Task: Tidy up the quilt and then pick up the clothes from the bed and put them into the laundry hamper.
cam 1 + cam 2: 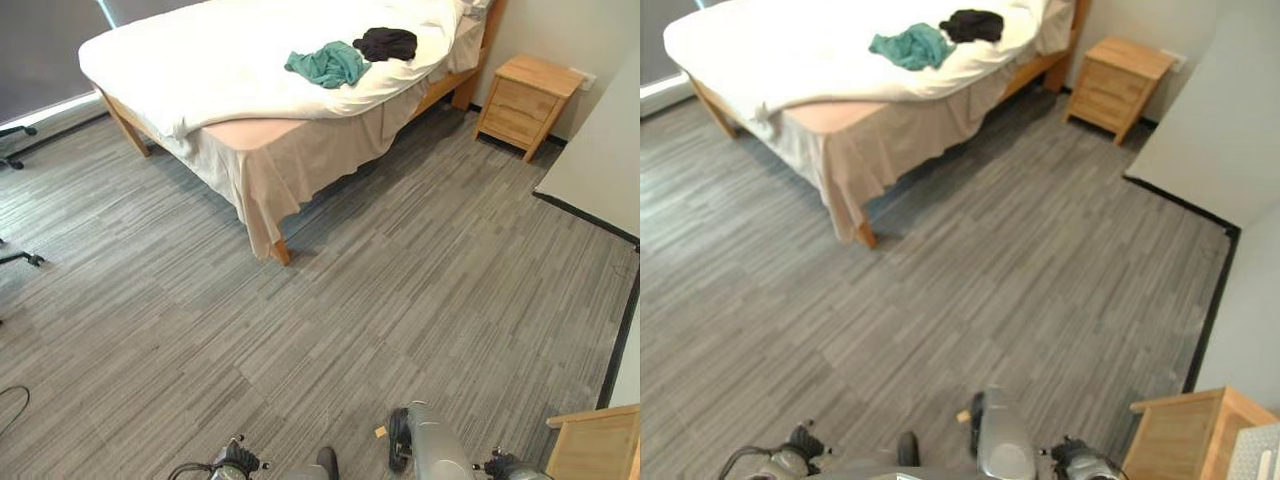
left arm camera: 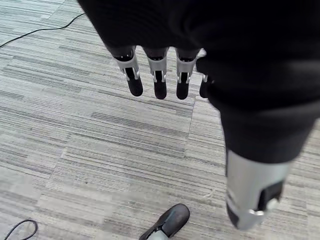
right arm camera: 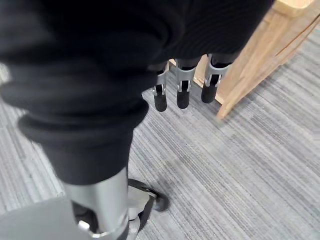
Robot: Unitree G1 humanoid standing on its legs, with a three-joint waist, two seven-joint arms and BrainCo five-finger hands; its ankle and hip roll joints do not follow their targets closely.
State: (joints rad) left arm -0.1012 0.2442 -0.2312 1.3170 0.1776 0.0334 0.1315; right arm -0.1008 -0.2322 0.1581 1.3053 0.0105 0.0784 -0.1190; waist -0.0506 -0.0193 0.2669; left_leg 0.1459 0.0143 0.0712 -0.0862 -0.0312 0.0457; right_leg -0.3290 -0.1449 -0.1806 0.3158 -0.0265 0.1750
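Note:
A white quilt (image 1: 220, 60) covers the wooden bed at the far end of the room; its near corner is pulled back, baring a pink sheet (image 1: 265, 135). On the quilt lie a crumpled teal garment (image 1: 328, 64) and, just beyond it, a black garment (image 1: 386, 43). Both hands hang low over the grey floor, far from the bed. My left hand (image 2: 157, 75) has straight fingers with nothing in them. My right hand (image 3: 182, 90) is likewise open and empty, its fingers pointing down beside a wooden furniture leg (image 3: 250, 70).
A wooden nightstand (image 1: 527, 100) stands right of the bed by the wall. A light wooden piece (image 1: 600, 445) sits at the near right. A white wall panel (image 1: 600, 150) juts in on the right. Chair legs (image 1: 15, 140) show at the left edge.

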